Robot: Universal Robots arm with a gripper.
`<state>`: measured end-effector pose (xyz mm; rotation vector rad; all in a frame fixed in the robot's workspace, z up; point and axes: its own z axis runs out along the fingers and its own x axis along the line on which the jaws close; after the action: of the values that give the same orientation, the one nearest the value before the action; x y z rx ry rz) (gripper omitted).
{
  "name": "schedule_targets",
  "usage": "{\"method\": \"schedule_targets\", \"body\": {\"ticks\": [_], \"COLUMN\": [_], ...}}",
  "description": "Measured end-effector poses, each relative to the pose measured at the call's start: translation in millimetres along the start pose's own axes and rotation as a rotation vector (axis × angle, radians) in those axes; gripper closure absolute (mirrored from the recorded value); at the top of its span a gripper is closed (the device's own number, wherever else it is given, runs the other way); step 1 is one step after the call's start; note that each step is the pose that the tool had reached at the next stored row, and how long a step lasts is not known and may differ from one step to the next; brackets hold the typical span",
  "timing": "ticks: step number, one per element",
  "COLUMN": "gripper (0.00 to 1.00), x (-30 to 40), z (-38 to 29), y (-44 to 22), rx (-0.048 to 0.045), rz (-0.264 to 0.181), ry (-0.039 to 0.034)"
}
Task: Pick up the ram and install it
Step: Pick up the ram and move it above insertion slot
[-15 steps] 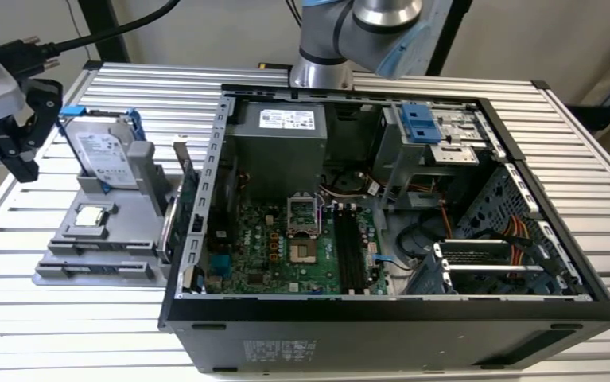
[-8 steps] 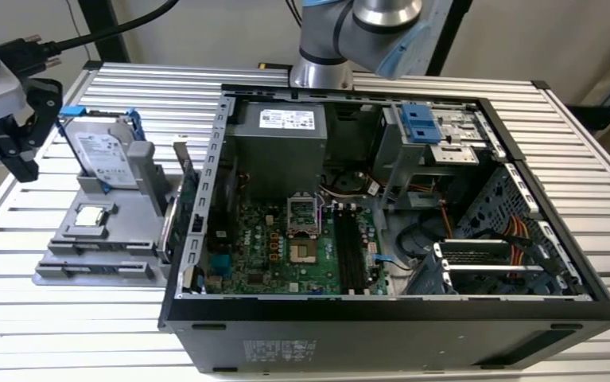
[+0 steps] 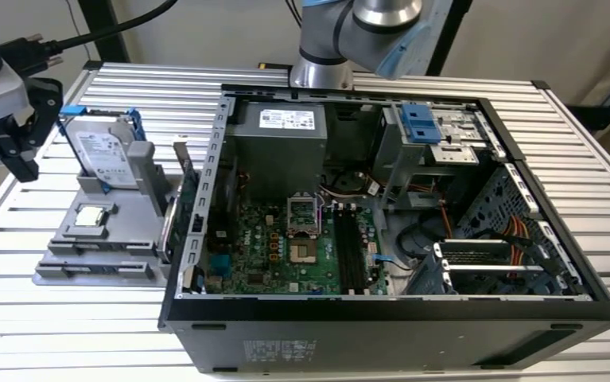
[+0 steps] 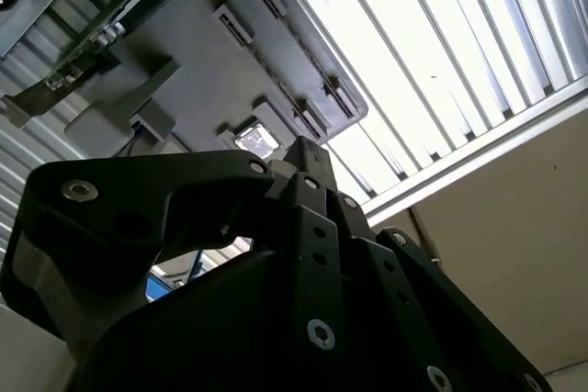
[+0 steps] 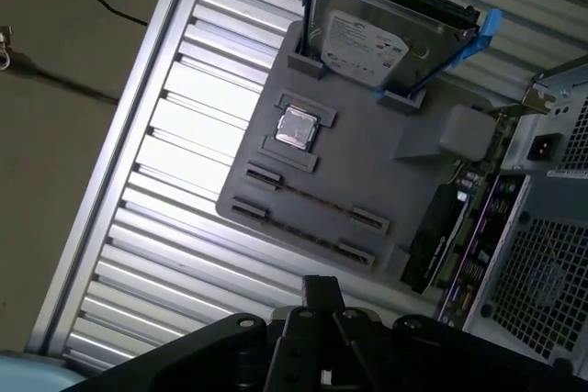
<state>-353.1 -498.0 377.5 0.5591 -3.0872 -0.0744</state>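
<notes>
On the slatted table [image 3: 156, 87]: grey fixture [image 3: 71, 247] toward the exterior view's left, open computer case [image 3: 390, 334] just beside it.
Ram [image 5: 432, 240]: taken to be the two thin sticks held at their ends in parallel grey holders at the fixture's front edge; untouched, not yet installed.
Hard drive [image 5: 367, 43]: silver, in a blue frame, upright in the fixture's end cradle; right of the gripper in the exterior view.
CPU chip [image 5: 297, 126]: small, square, silver, flat in its recess on the fixture; not the target.
Gripper [image 5: 322, 291]: black, raised near the table's edge at the exterior view's left, well apart from the ram; fingertips [image 4: 308, 153] apparently pressed together, nothing held.
Memory slots [image 3: 349, 247]: long, black, on the motherboard [image 3: 273, 239] beside the CPU socket [image 3: 305, 255]; judged the destination.
Step in hand: reach toward the ram, judged barely begun.
Doing it well: jaws opened before descent; approach from above, clear of hard drive and case wall; closure across one stick's flat faces near mid-length, for a level lift; light grip, out of regard for chips and edge contacts, probably fragile; careful alignment along the stick's length.
</notes>
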Motion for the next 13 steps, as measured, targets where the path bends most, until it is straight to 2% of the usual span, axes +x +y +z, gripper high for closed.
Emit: {"method": "schedule_targets", "body": {"ticks": [13], "gripper": [1.00], "x": [-0.2], "z": [-0.1], "y": [0.5], "rx": [-0.0001], "rz": [-0.027], "ry": [0.0014]}}
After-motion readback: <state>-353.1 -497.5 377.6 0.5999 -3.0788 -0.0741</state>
